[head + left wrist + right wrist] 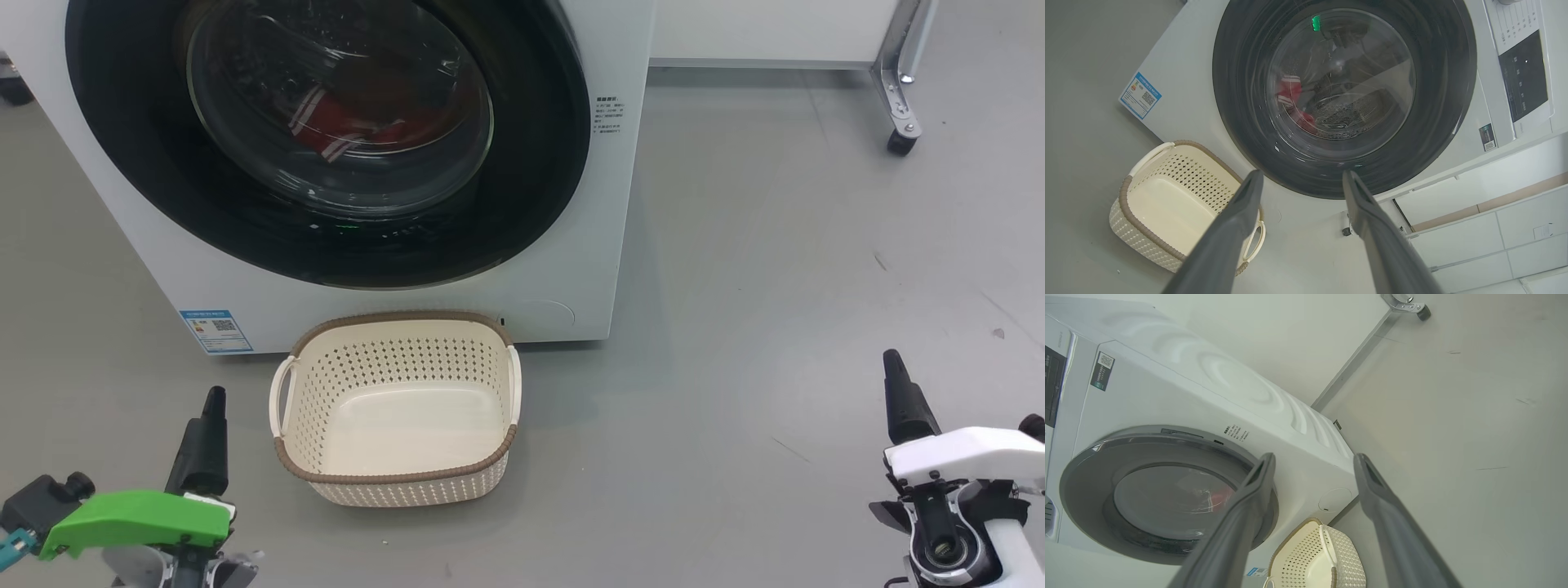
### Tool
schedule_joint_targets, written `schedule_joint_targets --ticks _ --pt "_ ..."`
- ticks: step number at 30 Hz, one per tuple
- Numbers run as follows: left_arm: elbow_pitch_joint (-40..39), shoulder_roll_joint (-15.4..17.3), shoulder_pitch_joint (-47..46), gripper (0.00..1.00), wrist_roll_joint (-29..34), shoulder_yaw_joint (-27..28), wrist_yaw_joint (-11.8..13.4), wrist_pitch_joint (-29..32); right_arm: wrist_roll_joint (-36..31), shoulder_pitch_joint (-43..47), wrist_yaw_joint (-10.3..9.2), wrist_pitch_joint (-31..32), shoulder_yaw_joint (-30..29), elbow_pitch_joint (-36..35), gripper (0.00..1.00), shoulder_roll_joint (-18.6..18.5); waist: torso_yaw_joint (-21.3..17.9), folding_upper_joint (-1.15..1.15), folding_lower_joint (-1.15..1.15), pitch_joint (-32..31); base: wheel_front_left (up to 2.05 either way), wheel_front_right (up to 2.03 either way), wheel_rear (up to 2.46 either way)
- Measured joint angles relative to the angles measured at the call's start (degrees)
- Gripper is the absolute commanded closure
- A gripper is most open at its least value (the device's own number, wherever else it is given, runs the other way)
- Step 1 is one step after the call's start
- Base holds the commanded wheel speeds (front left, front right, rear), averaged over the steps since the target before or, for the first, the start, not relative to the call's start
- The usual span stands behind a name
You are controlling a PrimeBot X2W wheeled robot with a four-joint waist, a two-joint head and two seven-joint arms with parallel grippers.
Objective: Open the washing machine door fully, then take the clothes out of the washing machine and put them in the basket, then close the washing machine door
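Red clothes [343, 131] sit behind the closed washing machine door [326, 237]. The left gripper [1302, 175] and right gripper [1314, 457] stand wide open, empty. The swinging door may hit the basket [392, 314] nearby.

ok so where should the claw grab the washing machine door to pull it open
Likely the right edge of the washing machine door, beside the small printed label. The right wrist view shows a recessed slot in the rim there, a break in the otherwise smooth, flush black ring. Come from the right with the open right claw, hooking a finger in the slot.
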Motion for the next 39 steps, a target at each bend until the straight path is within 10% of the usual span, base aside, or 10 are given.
schedule_joint_targets --ticks 39 --pt "4.2 2.7 -2.6 0.00 33.7 -11.0 2.8 -7.6 -36.1 -1.6 -3.54 -7.6 11.8 1.0 0.00 -1.6 0.3 0.00 0.00 -0.8 0.00 0.00 0.00"
